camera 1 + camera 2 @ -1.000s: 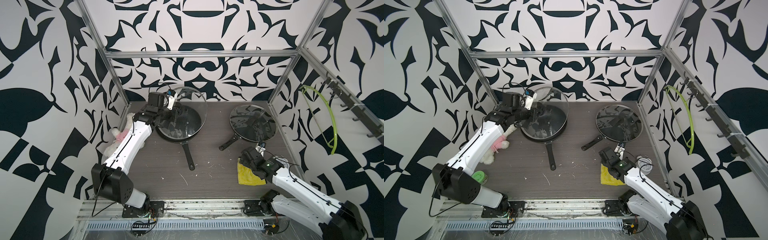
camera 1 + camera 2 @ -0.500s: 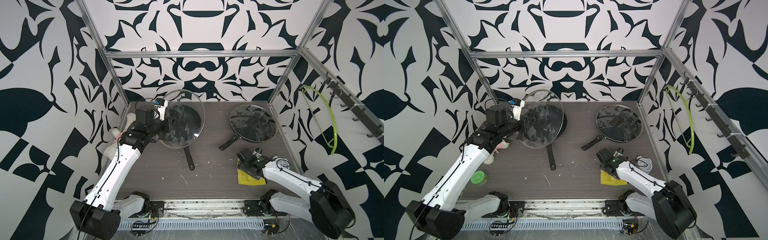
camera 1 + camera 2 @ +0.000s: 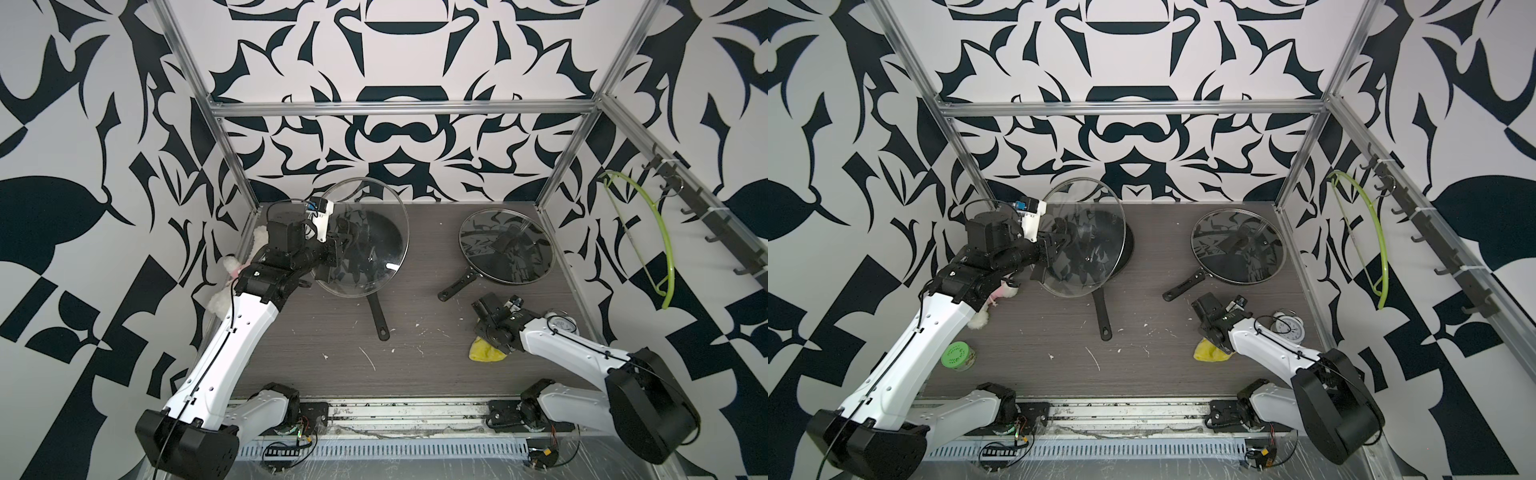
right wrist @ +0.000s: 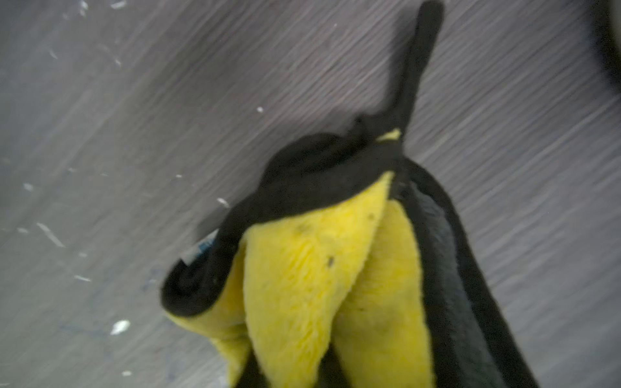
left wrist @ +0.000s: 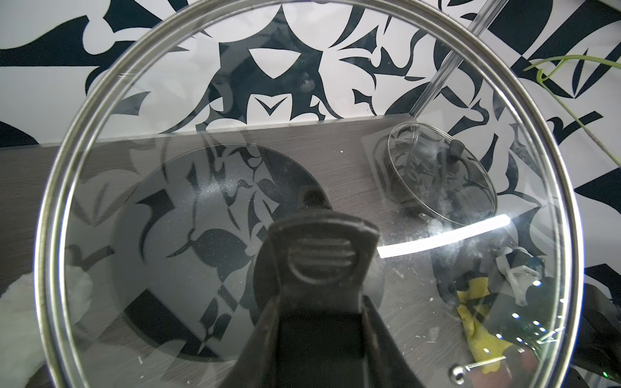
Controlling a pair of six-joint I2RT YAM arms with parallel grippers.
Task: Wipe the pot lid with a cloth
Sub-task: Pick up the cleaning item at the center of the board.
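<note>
The pot lid [image 3: 365,237] [image 3: 1084,241] is clear glass with a steel rim. It is held up on edge, tilted, above a black frying pan [image 3: 379,318]. My left gripper [image 3: 340,243] [image 3: 1057,245] [image 5: 319,336] is shut on the lid's black handle [image 5: 319,255]. The cloth [image 3: 484,352] [image 3: 1208,353] [image 4: 319,268], yellow with a black loop, lies bunched at the table's front right. My right gripper [image 3: 494,334] [image 3: 1214,337] [image 4: 336,336] points down at it and is shut on its folds.
A second pan with its own glass lid [image 3: 507,245] [image 3: 1237,245] sits at the back right. A white plush toy [image 3: 224,291] lies by the left wall, a green-lidded jar [image 3: 957,355] front left, an alarm clock [image 3: 1287,326] by the right arm. A green hanger [image 3: 648,245] hangs on the right wall.
My left arm has lifted the lid off the pan and stood it up on edge. My right gripper has closed on the cloth, which has gone from flat to bunched.
</note>
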